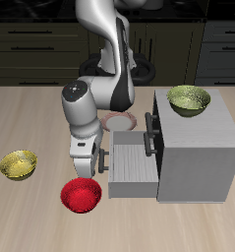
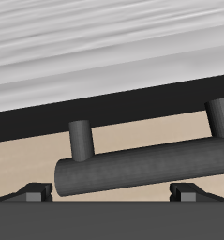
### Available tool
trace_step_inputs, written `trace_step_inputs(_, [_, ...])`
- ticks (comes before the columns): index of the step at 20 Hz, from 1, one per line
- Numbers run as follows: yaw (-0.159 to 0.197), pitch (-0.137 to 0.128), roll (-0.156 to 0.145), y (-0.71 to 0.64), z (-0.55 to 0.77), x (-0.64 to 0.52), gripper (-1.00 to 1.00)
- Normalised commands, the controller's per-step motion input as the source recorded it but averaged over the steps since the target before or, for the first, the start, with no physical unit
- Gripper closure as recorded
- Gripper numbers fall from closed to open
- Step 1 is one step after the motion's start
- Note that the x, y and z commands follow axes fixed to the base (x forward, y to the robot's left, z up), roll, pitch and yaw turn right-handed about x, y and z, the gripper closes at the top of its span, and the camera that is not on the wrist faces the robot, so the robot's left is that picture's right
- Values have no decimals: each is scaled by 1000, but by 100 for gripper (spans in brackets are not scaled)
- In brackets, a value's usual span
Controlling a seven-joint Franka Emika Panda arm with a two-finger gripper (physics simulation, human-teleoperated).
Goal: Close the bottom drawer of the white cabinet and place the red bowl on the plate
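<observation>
Yellow-green bowl point(image 1: 19, 164) sat far out toward the table edge, not involved. Red bowl point(image 1: 80, 195) lay on the table near the front edge, just in front of the gripper point(image 1: 97, 158), not yet lifted. Gripper was down at the front panel of the bottom drawer point(image 1: 129, 167), which stood pulled out of the white cabinet point(image 1: 193, 148) — likely set up to push it shut. Wrist view showed the dark bar handle point(image 2: 141, 169) right between the fingertips point(image 2: 33, 194), fingers apart, nothing clamped. Plate point(image 1: 121, 123) sat behind the arm, mostly in view. Olive-green bowl point(image 1: 188, 99) rested on the cabinet top.
</observation>
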Motion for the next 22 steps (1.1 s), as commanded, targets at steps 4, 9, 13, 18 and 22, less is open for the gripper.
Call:
trace_step_inputs(4, [9, -11, 31, 172, 93, 72, -100])
trace_step_inputs(9, [1, -7, 35, 158, 82, 87, -100])
trace_step_inputs(13, [-16, -5, 30, 212, -18, 135, -100])
trace_step_inputs(18, [-7, 5, 35, 247, -122, 119, -100])
trace_step_inputs(22, [5, -10, 47, 334, -48, 159, -100])
